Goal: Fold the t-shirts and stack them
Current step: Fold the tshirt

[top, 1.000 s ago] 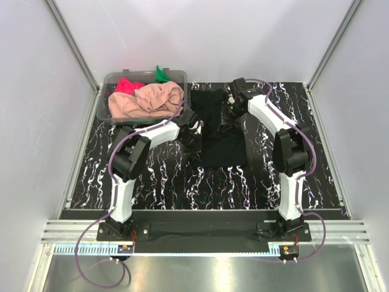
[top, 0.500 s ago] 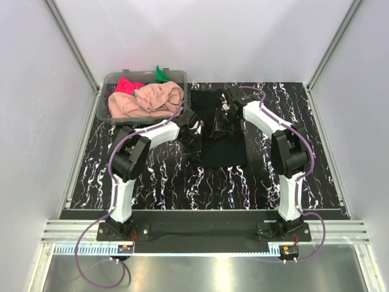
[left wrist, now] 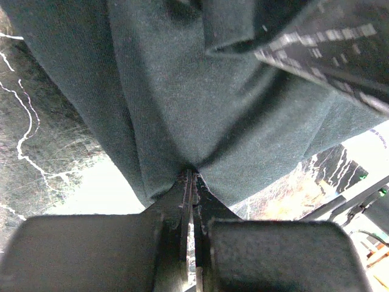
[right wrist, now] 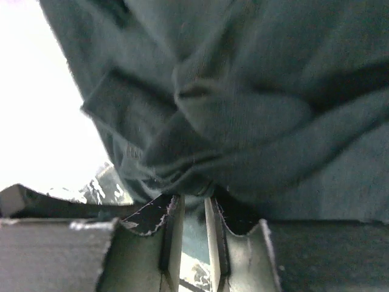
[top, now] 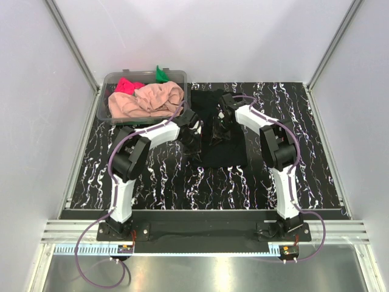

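Note:
The large black t-shirt [top: 226,149] lies on the marbled table, partly gathered between my two grippers. At its left edge my left gripper [top: 196,139] is shut on a pinch of the dark cloth [left wrist: 182,91], the jaws tight together [left wrist: 191,176]. Over the shirt's middle, my right gripper [top: 217,132] holds a bunched fold of the same cloth [right wrist: 243,91] between its narrowly parted fingertips [right wrist: 193,196]. The peach-pink t-shirt [top: 146,100], the pink-red t-shirt [top: 126,85] and the green t-shirt [top: 161,74] sit crumpled in the tub.
The clear plastic tub [top: 104,115] stands at the back left of the table, close behind my left arm. White walls with metal posts close in the table on three sides. Bare marbled surface [top: 182,182] lies in front of the shirt.
My right gripper has moved a little left and nearer over the shirt, and come down to the cloth. Its jaws have narrowed a little. The left arm has stayed put.

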Robot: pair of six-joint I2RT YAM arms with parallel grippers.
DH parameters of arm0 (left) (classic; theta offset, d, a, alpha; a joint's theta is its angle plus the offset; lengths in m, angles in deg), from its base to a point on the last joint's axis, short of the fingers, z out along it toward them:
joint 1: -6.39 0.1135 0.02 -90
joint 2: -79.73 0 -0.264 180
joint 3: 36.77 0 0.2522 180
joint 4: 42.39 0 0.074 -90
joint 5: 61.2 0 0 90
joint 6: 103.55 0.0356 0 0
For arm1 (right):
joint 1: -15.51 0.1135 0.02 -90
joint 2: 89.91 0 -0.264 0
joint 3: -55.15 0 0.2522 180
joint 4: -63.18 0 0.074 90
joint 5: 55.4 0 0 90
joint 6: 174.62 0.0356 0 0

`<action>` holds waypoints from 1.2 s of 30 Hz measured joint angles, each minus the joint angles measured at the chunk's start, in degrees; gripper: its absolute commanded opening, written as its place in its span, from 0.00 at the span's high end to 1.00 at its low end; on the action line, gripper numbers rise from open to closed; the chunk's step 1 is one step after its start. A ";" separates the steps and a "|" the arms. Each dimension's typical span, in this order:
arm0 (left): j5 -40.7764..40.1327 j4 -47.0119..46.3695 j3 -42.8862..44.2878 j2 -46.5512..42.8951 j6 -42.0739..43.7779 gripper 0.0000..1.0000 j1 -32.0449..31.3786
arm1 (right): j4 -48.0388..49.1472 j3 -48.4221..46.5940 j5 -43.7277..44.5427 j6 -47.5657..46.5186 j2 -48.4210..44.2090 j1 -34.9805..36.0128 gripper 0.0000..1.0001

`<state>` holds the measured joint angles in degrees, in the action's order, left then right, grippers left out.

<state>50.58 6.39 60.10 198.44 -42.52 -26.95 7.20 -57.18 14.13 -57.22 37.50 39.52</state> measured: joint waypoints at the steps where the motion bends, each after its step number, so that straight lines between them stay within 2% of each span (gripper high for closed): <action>1: -0.11 0.02 -0.02 -0.07 0.00 1.00 0.00 | -0.37 -0.90 0.33 0.00 0.85 0.00 0.75; 14: -0.96 -0.66 -2.19 -1.62 0.02 1.00 -0.13 | -7.04 -24.55 5.68 -2.14 10.12 0.11 0.74; 20: -1.01 -0.66 -2.19 -1.62 0.00 1.00 -0.15 | -8.59 -29.11 6.51 -4.15 13.62 0.11 0.76; 21: -1.01 -0.66 -2.19 -1.62 0.00 1.00 -0.17 | -8.76 -29.24 6.54 -4.59 14.10 0.11 0.76; 22: -1.03 -0.63 -2.19 -1.62 0.00 0.93 -0.17 | -8.90 -29.24 6.56 -4.83 14.21 0.11 0.75; 25: -1.66 -0.39 -2.19 -1.75 0.07 0.85 -0.17 | -9.77 -28.83 7.65 -5.35 13.60 0.11 0.68; 26: -2.12 -0.17 -2.19 -1.92 0.07 0.73 -0.17 | -9.75 -28.00 8.46 -5.49 12.72 0.11 0.68; 28: -3.30 0.50 -2.21 -2.89 0.39 0.65 -0.11 | -10.10 -24.94 10.62 -5.49 9.46 -0.02 0.67; 33: -5.75 3.13 -1.07 -6.69 1.03 0.60 0.68 | -8.87 -11.34 15.06 -3.87 -3.82 -0.44 0.71; 36: -5.95 6.27 4.48 -5.84 1.88 0.58 1.38 | -8.02 -5.92 15.04 -2.21 -8.76 -0.70 0.71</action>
<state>44.64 12.67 64.58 192.61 -40.64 -25.57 -0.82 -63.10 29.17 -59.43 28.74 38.82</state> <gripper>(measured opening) 0.395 0.284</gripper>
